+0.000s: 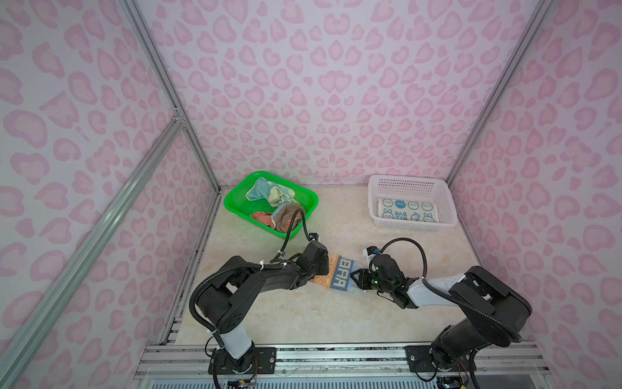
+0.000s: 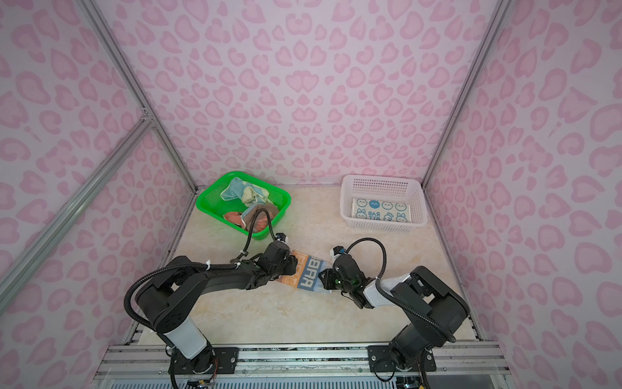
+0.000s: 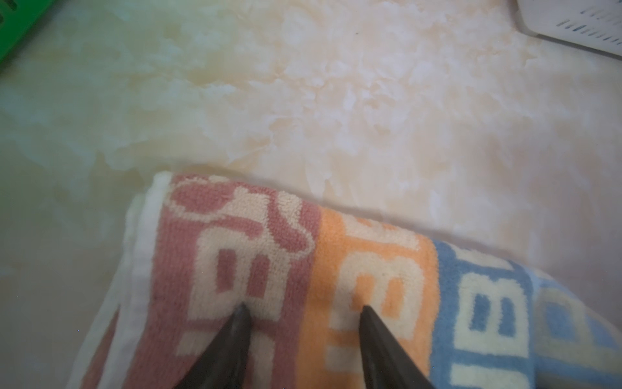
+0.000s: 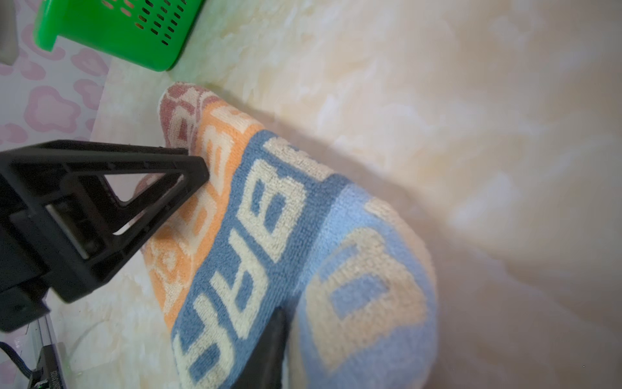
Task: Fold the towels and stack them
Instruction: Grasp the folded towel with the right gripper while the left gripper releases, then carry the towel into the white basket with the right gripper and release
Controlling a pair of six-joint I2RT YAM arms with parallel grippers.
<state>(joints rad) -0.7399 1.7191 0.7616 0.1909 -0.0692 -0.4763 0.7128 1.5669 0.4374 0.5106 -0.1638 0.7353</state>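
Our lettered towel (image 1: 340,276) runs lengthwise between arms: left pincer (image 3: 304,306) presses its pink end, released; right pincer (image 1: 357,279) seemingly clenches the blue end.

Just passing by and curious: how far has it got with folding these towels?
One looks done: the rabbit towel lies folded in the white basket. In hand: the lettered towel on the table, the left gripper open with its tips on it, the right gripper apparently pinching its blue end. Still to do: the crumpled towels in the green basket.
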